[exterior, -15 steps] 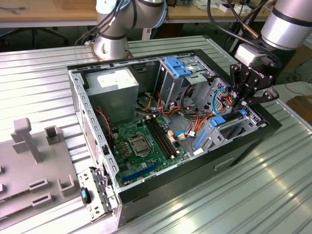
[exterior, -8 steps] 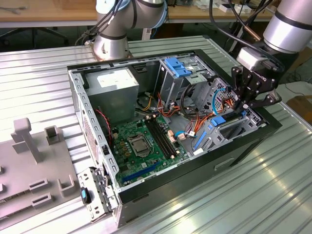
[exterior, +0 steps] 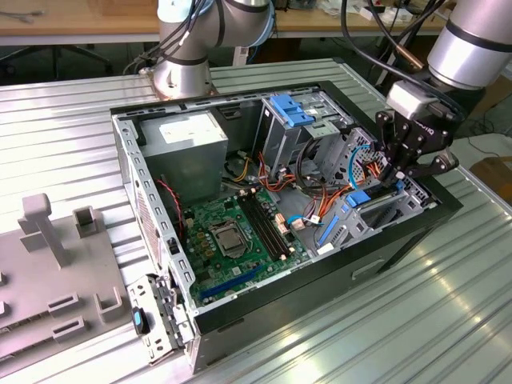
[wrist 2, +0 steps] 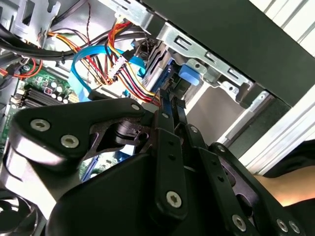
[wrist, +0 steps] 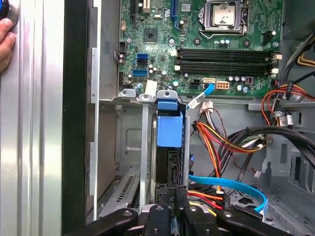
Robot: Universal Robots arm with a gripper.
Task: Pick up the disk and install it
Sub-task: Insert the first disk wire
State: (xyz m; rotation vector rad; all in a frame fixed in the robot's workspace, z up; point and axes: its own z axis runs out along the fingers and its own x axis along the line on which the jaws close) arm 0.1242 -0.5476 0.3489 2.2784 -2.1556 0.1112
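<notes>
arm [exterior: 472,40] is reaching in from the exterior view's right, wrist tipped, gripper [exterior: 394,178] pointing down into the open computer case [exterior: 264,308]; its base is sitting behind the case on the ribbed metal table [exterior: 400,336]

gripper is hanging over the metal drive bay [wrist: 128,142] at the case's corner, on the exterior view's right; fingers are drawn close together and look to be clenching the end of the disk [exterior: 358,200]; contact itself is partly hidden by the linkage

disk is standing on edge inside the bay, blue rail [wrist: 170,130] facing up; in the first wrist view it is sitting between the bay's silver walls with the gripper [wrist: 175,196] on its near end; in the second wrist view the gripper [wrist 2: 166,101] is touching the disk [wrist 2: 189,78] just beside the bay's bracket

bundle of coloured cables [wrist: 221,140] is lying just beside the disk; green motherboard [exterior: 232,232] is lying flat on the case floor; grey power supply [exterior: 188,136] is sitting at the far corner, well apart

a person's hand [wrist: 5,44] is resting on the table outside the case wall
</notes>
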